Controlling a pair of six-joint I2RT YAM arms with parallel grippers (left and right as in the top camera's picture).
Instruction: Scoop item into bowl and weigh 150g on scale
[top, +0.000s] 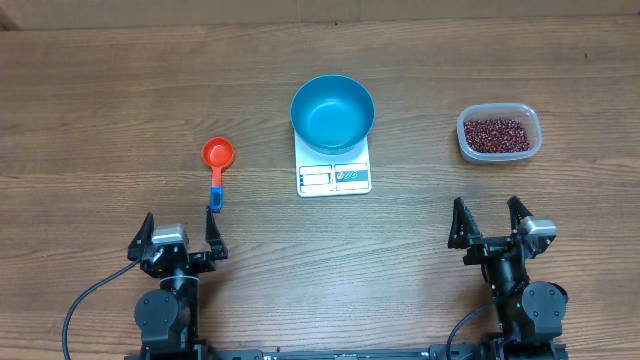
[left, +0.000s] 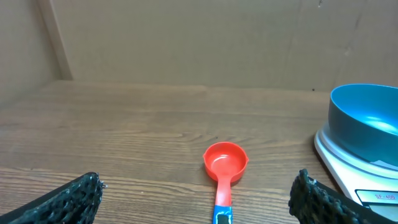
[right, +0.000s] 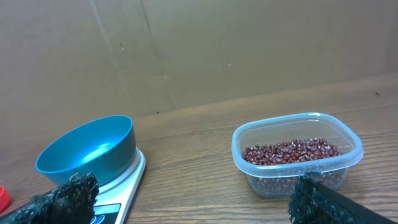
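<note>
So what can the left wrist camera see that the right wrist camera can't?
Only the left wrist view shows most of the orange-red scoop, lying empty on the wooden table. The right wrist view catches just a red sliver of it at its left edge. Only the right wrist view shows the clear plastic tub with the dark red beans inside. Both views show the blue bowl sitting empty on the white scale, and the same tabletop.

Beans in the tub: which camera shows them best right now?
Right wrist: the beans lie close, with single grains visible from above and through the wall of the clear tub. Overhead shows them small, from straight above. Left wrist does not show them.
</note>
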